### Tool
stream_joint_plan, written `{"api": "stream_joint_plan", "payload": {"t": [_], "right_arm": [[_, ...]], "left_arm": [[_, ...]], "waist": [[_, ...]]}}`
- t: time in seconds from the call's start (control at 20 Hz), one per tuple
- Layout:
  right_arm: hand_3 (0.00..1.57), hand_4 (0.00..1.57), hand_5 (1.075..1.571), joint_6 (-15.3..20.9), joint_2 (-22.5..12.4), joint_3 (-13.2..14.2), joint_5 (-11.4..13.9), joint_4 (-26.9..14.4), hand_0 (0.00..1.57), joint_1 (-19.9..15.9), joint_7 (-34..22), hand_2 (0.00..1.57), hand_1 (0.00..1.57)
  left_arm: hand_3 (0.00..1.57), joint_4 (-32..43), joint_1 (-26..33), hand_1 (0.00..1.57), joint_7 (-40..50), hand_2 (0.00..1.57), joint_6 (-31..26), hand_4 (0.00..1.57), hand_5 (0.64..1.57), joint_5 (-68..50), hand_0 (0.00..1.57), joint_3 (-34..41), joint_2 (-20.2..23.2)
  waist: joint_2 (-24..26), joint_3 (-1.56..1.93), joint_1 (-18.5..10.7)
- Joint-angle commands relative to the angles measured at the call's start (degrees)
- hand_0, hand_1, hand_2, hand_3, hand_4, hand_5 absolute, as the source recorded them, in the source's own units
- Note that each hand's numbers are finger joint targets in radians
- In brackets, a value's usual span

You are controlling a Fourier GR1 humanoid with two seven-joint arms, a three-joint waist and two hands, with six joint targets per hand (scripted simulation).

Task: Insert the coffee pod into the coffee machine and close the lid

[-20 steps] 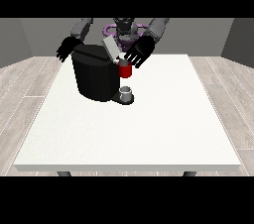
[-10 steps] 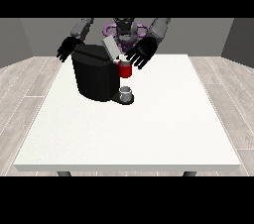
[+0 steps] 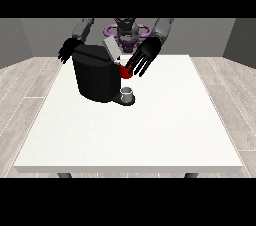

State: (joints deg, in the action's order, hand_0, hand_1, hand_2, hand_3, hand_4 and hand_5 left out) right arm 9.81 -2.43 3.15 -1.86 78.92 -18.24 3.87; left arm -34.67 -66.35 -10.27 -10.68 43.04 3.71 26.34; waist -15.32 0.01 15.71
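A black coffee machine (image 3: 97, 77) stands on the white table (image 3: 135, 130) near its far left side. Its grey lid (image 3: 112, 49) is tilted up at the top. A red thing at the machine (image 3: 123, 71) shows at its right front. Just right of that, the hand at the view's right (image 3: 145, 55) hovers with its fingers straight and spread, pointing down towards the red thing. The hand at the view's left (image 3: 67, 50) hangs behind the machine's far left corner, fingers relaxed. A small grey cup-shaped thing (image 3: 127, 93) stands on the machine's base.
The robot's torso (image 3: 125, 32) is behind the table's far edge. White tabletop stretches from the machine to the near edge and to the right. Wooden floor surrounds the table.
The hand at the view's right has moved slightly down, its fingers now partly covering the red thing. The other hand and the machine look the same.
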Motion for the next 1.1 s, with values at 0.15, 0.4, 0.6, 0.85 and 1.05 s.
{"api": "stream_joint_plan", "payload": {"t": [0.15,0.4,0.6,0.85,1.05], "right_arm": [[0.00,0.37,1.571,1.59,0.59,1.60,-0.56,-2.92,0.00,-2.15,-0.33,0.00,0.00],[0.00,0.34,1.571,-0.37,-1.31,4.06,-2.10,-6.29,0.00,0.06,2.88,0.00,0.00],[0.00,0.42,1.571,-1.90,-2.84,5.30,-2.57,-7.22,0.00,2.91,6.18,0.00,0.00],[0.00,0.38,1.571,-0.56,-1.09,3.88,-2.31,-6.36,0.00,6.20,2.24,0.00,0.00],[0.00,0.39,1.571,-0.54,-1.37,6.18,-3.69,-7.83,0.00,7.39,4.56,0.00,0.00]], "left_arm": [[0.00,-1.05,-2.08,0.00,2.18,0.00,-0.26,0.00,1.571,0.94,0.00,-0.24,-1.65],[0.00,-2.49,0.04,0.00,2.86,0.00,-1.97,0.00,1.571,1.08,0.00,-0.99,-3.57],[0.00,-3.44,2.40,0.00,-0.35,0.00,-2.78,0.00,1.571,0.34,0.00,-0.10,-1.58],[0.00,-3.62,8.32,0.00,-0.76,0.00,-2.72,0.00,1.571,-3.51,0.00,2.24,-5.86],[0.00,-4.34,9.64,0.00,-0.78,0.00,-0.65,0.08,1.571,-14.14,0.00,11.57,-11.50]], "waist": [[0.51,0.01,-1.43],[3.61,0.02,-3.23],[4.63,0.02,-4.75],[10.90,-0.02,-7.21],[12.71,-0.05,-9.95]]}}
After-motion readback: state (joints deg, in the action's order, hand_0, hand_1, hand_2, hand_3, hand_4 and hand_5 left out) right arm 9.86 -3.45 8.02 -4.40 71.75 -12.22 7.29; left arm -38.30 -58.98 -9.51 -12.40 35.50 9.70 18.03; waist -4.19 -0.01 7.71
